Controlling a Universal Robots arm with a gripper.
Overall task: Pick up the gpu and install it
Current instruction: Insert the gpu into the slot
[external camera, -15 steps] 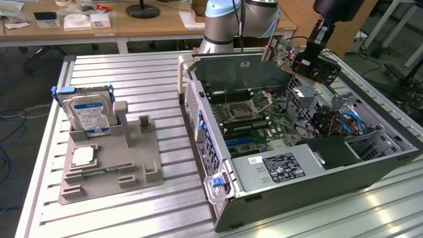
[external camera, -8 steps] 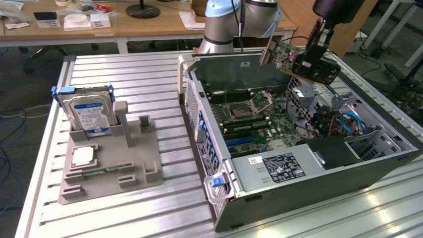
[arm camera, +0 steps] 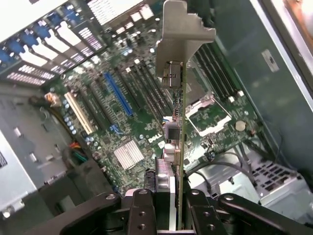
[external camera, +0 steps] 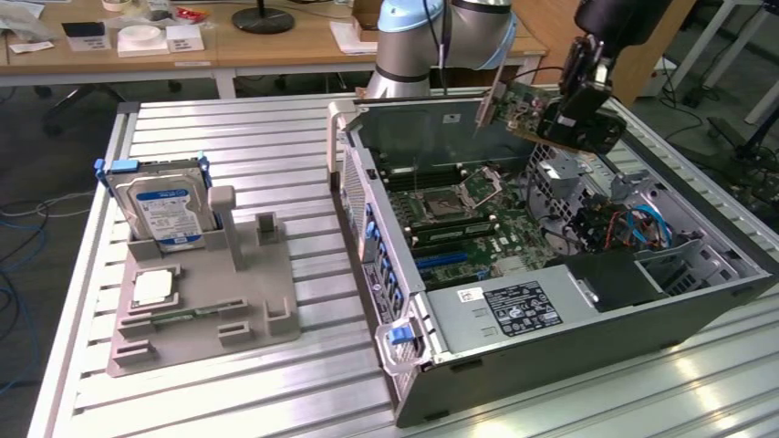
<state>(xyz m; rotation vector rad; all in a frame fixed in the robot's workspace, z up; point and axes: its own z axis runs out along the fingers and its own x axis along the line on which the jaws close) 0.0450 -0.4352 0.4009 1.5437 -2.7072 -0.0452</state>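
Your slatted metal table [external camera: 244,128] carries everything. The open computer case [external camera: 681,319] lies on its side toward the exterior view's right, with the motherboard [external camera: 451,210] face-up inside. Your arm [external camera: 426,36] rises behind the case. A grey holder tray [external camera: 262,319] sits well apart toward the exterior view's left, a hard drive [external camera: 164,210] standing upright in its rear slot. The gpu [external camera: 535,109] hangs tilted in the air above the far end of the case, clear of the board and not seated. In the wrist view you see it edge-on, silver bracket [arm camera: 183,34] at the far end, over the board's slots, a blue slot [arm camera: 117,95] off to one side. Your gripper [external camera: 572,100] is closed down narrow on the card, fingers [arm camera: 142,210] pressed against both faces.
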